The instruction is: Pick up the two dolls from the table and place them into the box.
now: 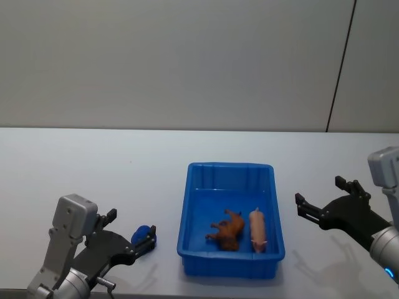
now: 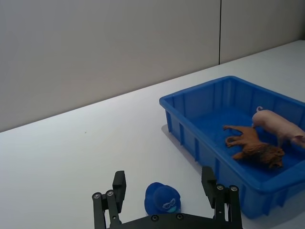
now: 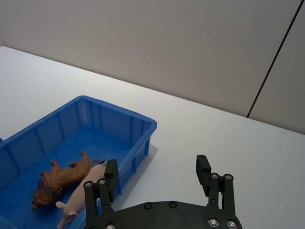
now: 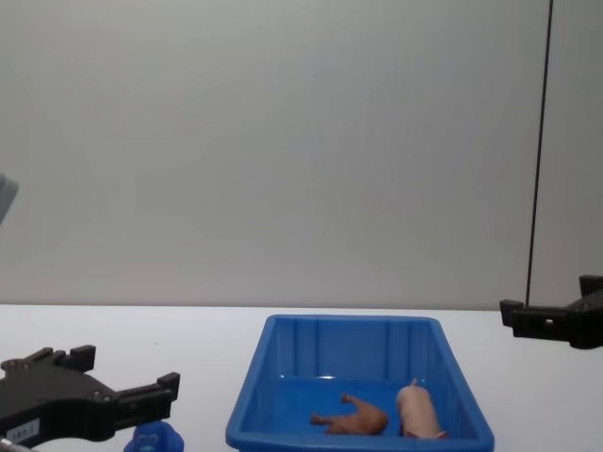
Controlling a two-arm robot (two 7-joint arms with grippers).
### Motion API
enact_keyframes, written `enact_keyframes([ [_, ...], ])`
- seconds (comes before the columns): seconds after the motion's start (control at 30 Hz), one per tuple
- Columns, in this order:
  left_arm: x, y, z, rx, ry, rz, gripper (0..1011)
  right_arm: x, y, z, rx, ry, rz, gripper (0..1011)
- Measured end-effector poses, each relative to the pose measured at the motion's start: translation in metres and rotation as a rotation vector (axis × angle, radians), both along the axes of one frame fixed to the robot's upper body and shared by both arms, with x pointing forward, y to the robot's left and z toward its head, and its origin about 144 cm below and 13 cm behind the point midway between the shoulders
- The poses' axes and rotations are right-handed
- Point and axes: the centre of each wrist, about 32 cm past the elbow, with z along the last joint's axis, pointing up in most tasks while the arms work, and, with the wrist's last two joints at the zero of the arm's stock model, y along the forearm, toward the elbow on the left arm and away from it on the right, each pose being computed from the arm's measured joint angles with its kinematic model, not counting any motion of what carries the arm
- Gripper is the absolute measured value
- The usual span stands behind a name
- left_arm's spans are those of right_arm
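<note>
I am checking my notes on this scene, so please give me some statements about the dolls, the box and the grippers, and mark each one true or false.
1. The brown doll lies inside the box. True.
2. The pink doll lies outside the box. False: it lies in the box, beside the brown doll.
3. The blue doll sits on the table between the open fingers of the left gripper. True.
4. The right gripper holds a doll. False: it is open and empty, to the right of the box.
</note>
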Motion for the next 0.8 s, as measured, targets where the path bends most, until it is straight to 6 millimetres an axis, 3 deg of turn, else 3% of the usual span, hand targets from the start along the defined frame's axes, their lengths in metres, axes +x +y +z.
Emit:
enact_keyframes([
  [0.8,0.058,0.027,-0.024,0.0,0.104,-0.08,1001,0.0,0.0,0.0,0.0,0.0,0.0,1003],
])
